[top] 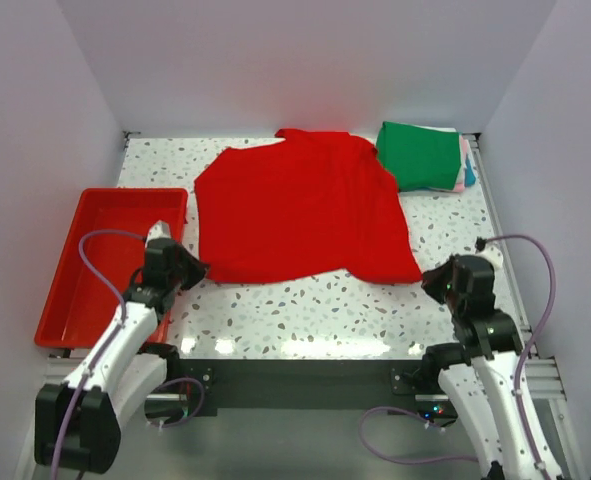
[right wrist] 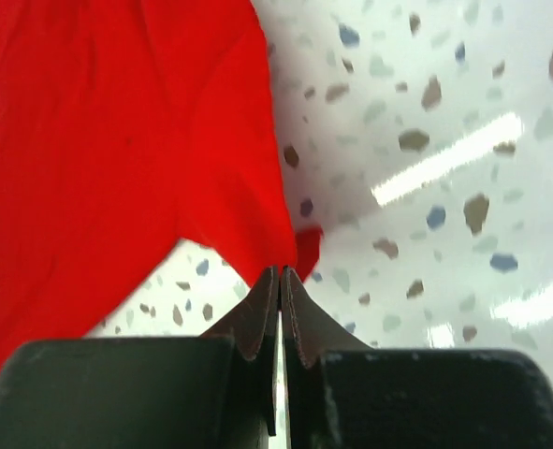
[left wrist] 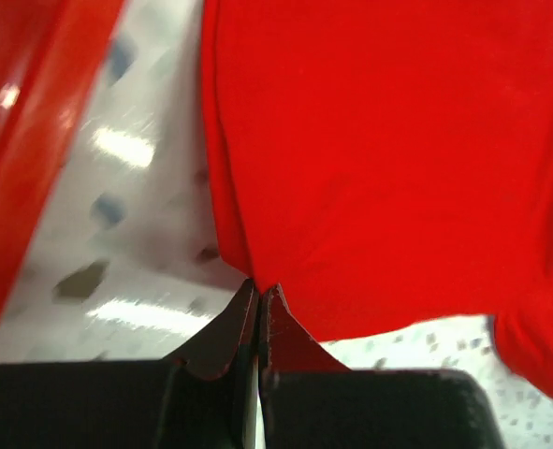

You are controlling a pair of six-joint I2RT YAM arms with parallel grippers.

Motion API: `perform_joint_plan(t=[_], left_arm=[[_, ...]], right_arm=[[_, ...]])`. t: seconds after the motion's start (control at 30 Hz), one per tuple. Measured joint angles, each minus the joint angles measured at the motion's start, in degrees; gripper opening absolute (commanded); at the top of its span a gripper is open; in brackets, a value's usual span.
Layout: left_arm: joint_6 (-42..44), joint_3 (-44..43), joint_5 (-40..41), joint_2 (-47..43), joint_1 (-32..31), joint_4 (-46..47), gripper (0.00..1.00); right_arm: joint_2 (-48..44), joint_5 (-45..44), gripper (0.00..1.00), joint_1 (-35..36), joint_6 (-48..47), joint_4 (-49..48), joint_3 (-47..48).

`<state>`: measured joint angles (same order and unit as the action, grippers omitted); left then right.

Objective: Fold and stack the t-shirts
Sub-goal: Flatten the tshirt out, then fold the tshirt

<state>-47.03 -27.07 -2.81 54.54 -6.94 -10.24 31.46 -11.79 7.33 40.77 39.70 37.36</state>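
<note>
The left pincer point(top: 197, 268) and right pincer point(top: 427, 280) are each clamped on a near corner of the red shirt point(top: 300, 210). It lies spread away from both, across the table point(top: 305, 320).

A spread t-shirt point(top: 300, 210) lies mid-frame on the table point(top: 305, 315). A stack of folded t-shirts point(top: 422, 155) sits at upper right, just beside it. The tray point(top: 95, 260) lies at left. The left gripper point(top: 197, 270) pinches the shirt's lower left corner, and the right gripper point(top: 427, 280) pinches its lower right.
</note>
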Motion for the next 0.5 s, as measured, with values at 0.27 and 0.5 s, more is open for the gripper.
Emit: perform_joint_plan(t=[0.27, 0.5], left_arm=[[-5.14, 10.34, 6.75, -19.34, -0.33, -11.45, 0.00], [-7.39, 8.83, 11.02, -19.39, -0.37, -15.26, 0.00]], right_arm=[[-16.70, 3.06, 0.00, 0.00, 8.61, 13.46, -6.19], [-10.08, 4.72, 0.00, 0.00, 8.94, 11.47, -1.88]])
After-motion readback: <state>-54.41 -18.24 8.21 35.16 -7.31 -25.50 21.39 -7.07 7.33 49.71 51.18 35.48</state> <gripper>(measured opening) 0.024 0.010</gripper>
